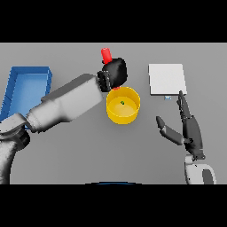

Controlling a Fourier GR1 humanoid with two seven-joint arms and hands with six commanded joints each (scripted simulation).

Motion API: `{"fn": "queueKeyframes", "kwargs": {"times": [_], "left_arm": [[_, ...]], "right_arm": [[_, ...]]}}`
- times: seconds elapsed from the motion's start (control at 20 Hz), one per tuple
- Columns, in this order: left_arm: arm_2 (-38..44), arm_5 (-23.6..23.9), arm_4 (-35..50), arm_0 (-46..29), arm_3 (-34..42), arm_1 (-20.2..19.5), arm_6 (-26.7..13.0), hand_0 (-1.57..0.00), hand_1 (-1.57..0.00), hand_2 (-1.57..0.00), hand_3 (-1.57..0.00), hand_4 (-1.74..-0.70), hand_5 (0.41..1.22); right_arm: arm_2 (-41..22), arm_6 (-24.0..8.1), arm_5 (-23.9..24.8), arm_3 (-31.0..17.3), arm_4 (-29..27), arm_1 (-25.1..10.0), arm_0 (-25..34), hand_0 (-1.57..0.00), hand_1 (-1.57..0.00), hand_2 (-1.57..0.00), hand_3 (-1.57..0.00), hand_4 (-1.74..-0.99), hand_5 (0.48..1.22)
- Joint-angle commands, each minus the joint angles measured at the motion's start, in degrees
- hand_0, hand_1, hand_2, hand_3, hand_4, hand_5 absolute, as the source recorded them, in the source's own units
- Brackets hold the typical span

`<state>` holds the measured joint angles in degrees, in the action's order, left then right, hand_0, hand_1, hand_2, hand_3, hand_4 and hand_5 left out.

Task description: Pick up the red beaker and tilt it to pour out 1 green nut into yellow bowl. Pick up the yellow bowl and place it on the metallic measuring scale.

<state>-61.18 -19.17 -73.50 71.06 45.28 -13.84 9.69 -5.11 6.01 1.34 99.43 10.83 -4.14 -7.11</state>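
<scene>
The red beaker [106, 54] shows at both ends of my left hand [116, 72], which hides only its middle and is curled round it, just behind the yellow bowl [123, 112]. One small green nut [123, 102] lies inside the bowl. The metallic measuring scale [166, 79], a flat pale square, sits to the right of the bowl at the back. My right hand [191, 131] hovers open at the lower right, fingers straight and pointing toward the scale, thumb spread to the left.
A blue tray [17, 84] stands at the far left, partly behind my left forearm [66, 104]. Grey table surface runs between the bowl and the right hand.
</scene>
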Motion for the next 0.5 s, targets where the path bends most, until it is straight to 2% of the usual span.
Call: {"fn": "queueKeyframes", "kwargs": {"times": [0.0,0.15,0.25,0.3,0.45], "left_arm": [[-0.8,0.1,-0.7,0.4,-0.3,0.1,0.6,-1.57,-1.57,-1.57,-1.57,-1.73,1.221],[-2.8,0.6,-3.4,3.0,-1.2,0.8,0.9,-1.57,-1.57,-1.57,-1.57,-1.73,1.221],[-4.2,0.4,-4.9,5.3,-0.1,0.6,2.4,-1.57,-1.57,-1.57,-1.57,-1.73,1.221],[-4.2,-0.5,-5.1,7.0,0.4,0.3,3.4,-1.57,-1.57,-1.57,-1.57,-1.73,1.221],[-2.7,1.4,-5.8,15.0,-4.0,-0.7,6.0,-1.57,-1.57,-1.57,-1.57,-1.73,1.221]], "right_arm": [[-0.3,0.3,-0.1,-0.1,-0.3,0.6,-0.5,0.00,0.00,0.00,0.00,-1.136,0.579],[-1.1,1.3,0.1,0.9,0.5,1.0,-1.4,0.00,0.00,0.00,0.00,-1.130,0.577],[-0.6,-0.2,0.7,0.2,0.7,1.0,-0.3,0.00,0.00,0.00,0.00,-1.133,0.575],[-0.8,0.4,0.9,0.1,1.1,1.0,-0.7,0.00,0.00,0.00,0.00,-1.138,0.572],[-0.7,0.3,0.8,0.3,0.9,1.0,0.2,0.00,0.00,0.00,0.00,-1.135,0.563]]}}
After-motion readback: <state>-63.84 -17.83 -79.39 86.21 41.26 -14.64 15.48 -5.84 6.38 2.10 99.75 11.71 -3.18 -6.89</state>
